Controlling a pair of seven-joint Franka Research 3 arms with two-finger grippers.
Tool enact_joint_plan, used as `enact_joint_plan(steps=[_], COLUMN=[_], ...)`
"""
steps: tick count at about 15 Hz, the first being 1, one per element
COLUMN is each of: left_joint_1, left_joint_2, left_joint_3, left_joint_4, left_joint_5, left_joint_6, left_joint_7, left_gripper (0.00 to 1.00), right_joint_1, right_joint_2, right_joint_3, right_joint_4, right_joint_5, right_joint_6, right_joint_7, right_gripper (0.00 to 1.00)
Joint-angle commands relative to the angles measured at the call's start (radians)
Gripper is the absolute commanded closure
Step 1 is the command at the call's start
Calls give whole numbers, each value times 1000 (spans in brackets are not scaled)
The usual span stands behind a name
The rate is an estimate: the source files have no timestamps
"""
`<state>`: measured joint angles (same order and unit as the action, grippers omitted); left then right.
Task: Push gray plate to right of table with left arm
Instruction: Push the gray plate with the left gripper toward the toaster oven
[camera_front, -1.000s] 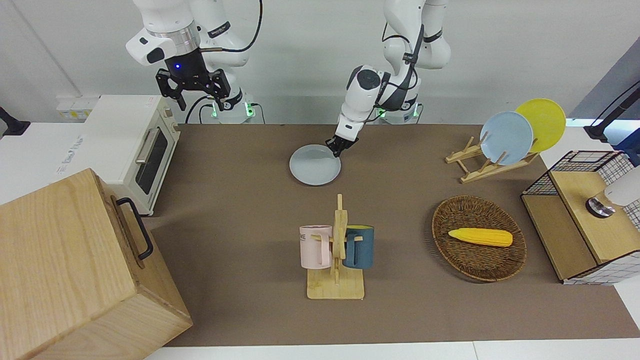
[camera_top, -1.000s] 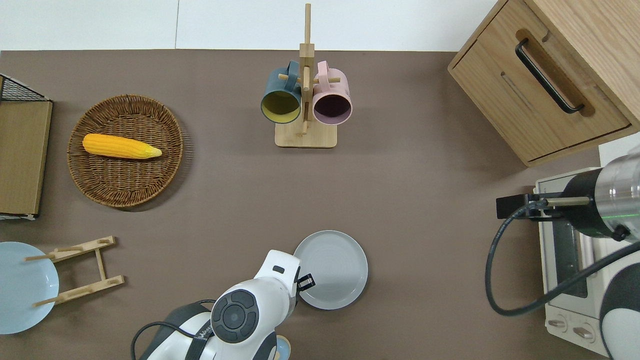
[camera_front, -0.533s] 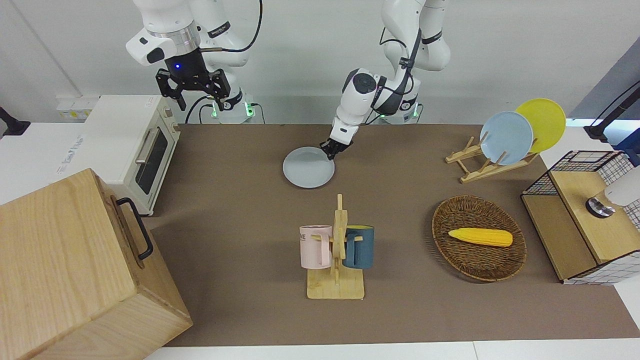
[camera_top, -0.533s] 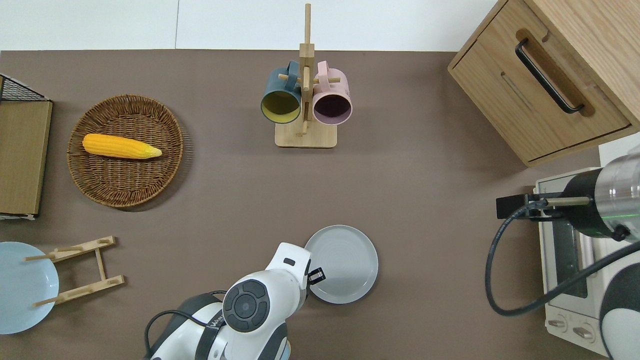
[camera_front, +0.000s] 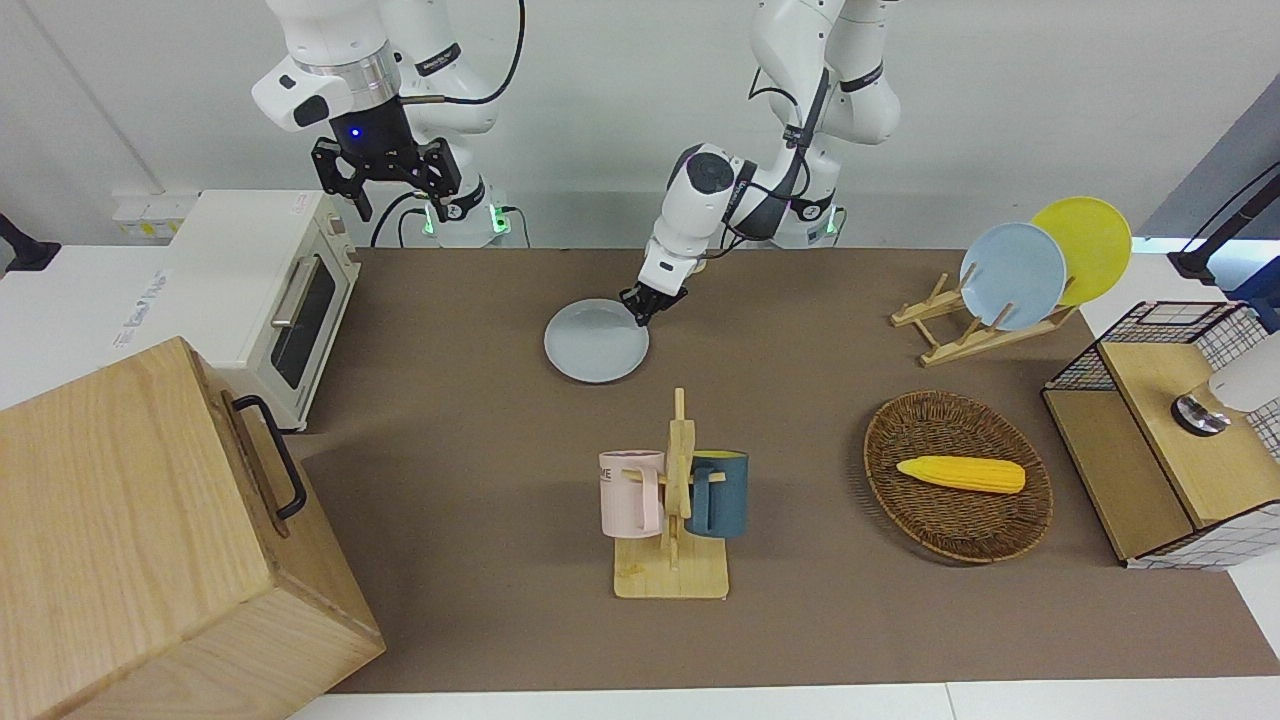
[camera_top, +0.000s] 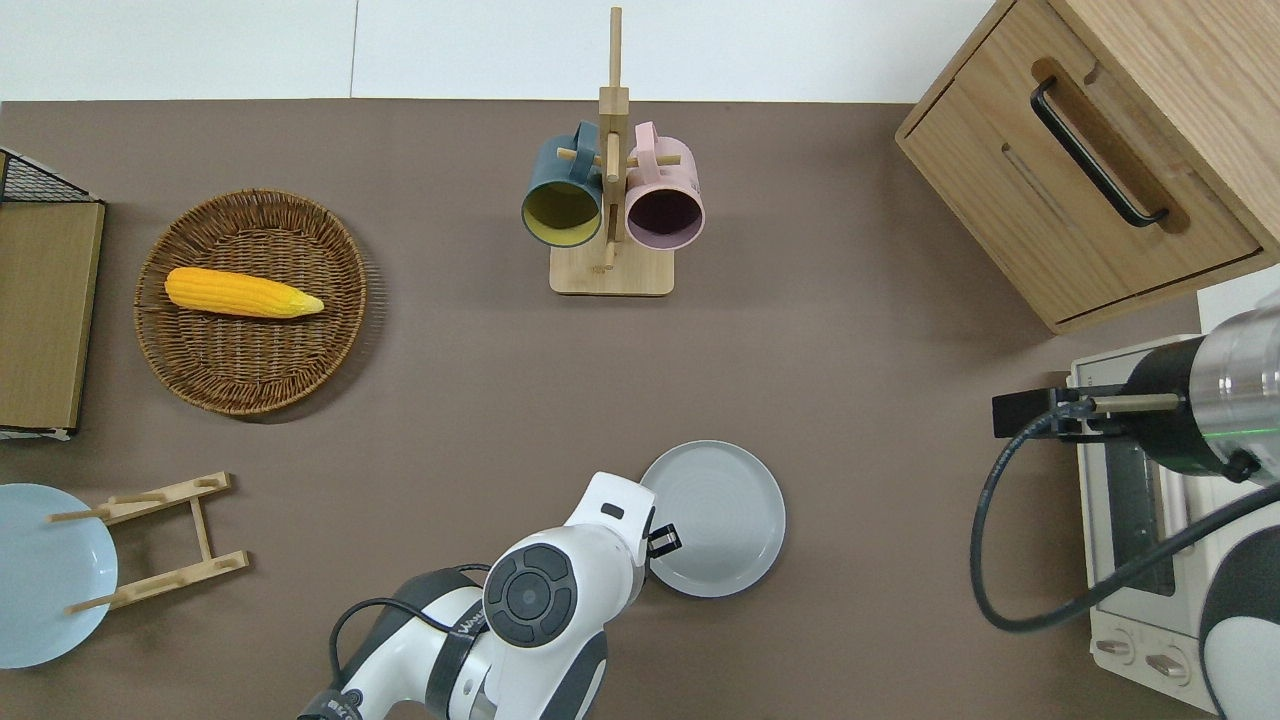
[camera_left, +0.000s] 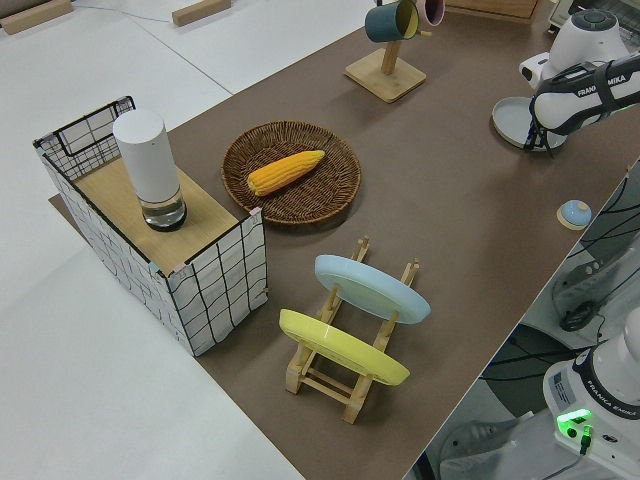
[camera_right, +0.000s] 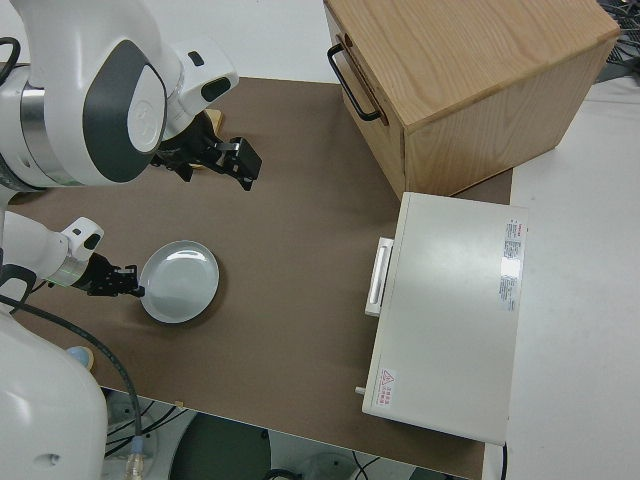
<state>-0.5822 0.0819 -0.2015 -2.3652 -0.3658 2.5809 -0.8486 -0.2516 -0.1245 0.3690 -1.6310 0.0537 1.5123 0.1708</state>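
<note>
The gray plate lies flat on the brown worktop, nearer to the robots than the mug rack and somewhat toward the right arm's end of the worktop from it. The left hand is down at the plate's rim, on the edge that faces the left arm's end of the worktop and the robots, so the plate sits between the hand and the toaster oven. In the overhead view the left hand touches or nearly touches the rim of the plate; whether its fingers are apart or together, I cannot tell. The left arm reaches low over the worktop, its wrist tilted toward the plate. From the mug rack toward the left arm's end lies a wicker basket with a corn cob in it, and nearer to the robots than the basket a wooden dish rack holds a blue plate and a yellow plate. The right arm is parked, its hand with fingers spread wide.
</note>
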Motion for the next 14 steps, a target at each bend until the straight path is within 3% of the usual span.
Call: enact_joint_plan(steps=[1,5,9,14], left_joint_1=[-54,-96,-108,-108], left_joint_2=[108,183,208,211], left_joint_3=[22,20,19,14], left_joint_4=[53,96,147,167], left_joint_5=[-13,-15,-70,-67], left_joint_6=[50,139,142,142], left_joint_7=[-12,-15,-17,-15], left_gripper=[1000,1000,1000,1000], right_joint_1=[-25,-25,-25,-25], right_joint_2=[-27,-27,-27,-27], right_joint_3=[15,15,15,15], right_joint_4=[-27,-27,-27,-27], right_joint_5=[21,21,21,21], right_joint_6=[0,0,0,0], right_joint_7=[10,10,10,10], right_gripper=[5,5,5,5])
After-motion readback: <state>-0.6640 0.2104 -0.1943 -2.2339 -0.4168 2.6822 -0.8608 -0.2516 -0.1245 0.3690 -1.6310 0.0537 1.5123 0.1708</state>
